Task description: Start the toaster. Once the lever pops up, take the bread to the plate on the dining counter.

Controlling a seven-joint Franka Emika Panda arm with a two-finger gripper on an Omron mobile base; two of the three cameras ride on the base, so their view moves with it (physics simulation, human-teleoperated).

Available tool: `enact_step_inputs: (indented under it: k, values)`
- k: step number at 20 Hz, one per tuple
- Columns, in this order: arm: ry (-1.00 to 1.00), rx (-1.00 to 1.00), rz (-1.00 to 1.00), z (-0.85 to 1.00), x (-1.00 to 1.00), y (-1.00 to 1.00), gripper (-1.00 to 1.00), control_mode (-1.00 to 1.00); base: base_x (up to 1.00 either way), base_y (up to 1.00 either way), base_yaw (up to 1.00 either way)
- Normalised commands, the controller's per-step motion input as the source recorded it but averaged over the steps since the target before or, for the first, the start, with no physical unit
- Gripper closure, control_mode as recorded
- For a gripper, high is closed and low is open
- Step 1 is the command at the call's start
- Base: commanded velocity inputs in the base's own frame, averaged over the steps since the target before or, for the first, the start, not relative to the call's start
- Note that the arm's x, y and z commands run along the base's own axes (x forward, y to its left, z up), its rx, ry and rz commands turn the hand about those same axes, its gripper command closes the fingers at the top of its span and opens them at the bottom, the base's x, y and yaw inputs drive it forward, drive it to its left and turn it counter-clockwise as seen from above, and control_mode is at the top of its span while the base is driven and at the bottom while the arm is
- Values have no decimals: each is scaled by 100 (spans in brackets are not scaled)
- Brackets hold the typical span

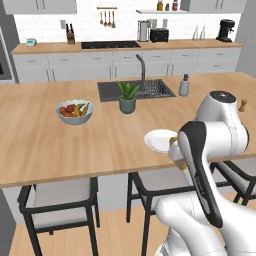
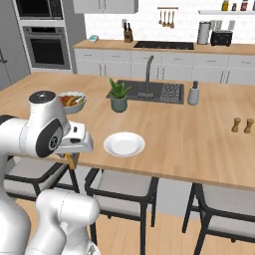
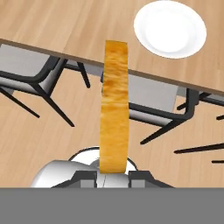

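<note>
My gripper (image 3: pixel 113 176) is shut on the bread (image 3: pixel 114 105), a tan slice seen edge-on that stands up from between the fingers. It hangs over the stools, just short of the front edge of the dining counter (image 3: pixel 52 26). The white plate (image 3: pixel 169 28) lies on that counter a little beyond the edge, ahead and to the right of the slice. From the base, the plate (image 1: pixel 159 140) (image 2: pixel 124 144) sits right beside my hand, and a bit of bread (image 2: pixel 73 160) shows under the wrist. The black toaster (image 1: pixel 159 35) (image 2: pixel 221 38) stands on the far back counter.
On the island are a grey fruit bowl (image 1: pixel 74 111), a potted plant (image 1: pixel 128 97), the dark sink with tap (image 1: pixel 142 89), a soap bottle (image 1: pixel 184 86) and two small shakers (image 2: pixel 242 125). Dark-framed stools (image 1: pixel 60 200) (image 2: pixel 122 191) stand below its front edge.
</note>
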Motion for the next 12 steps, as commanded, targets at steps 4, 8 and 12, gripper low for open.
enact_step_inputs:
  k: [4,8,12]
  values:
    - [0,0,0,0,0,0,100,100,1,0,0]
    - [2,0,3,-3,71,0,100,-100,0,0,0]
    - [11,0,7,-10,100,0,100,-100,0,0,0]
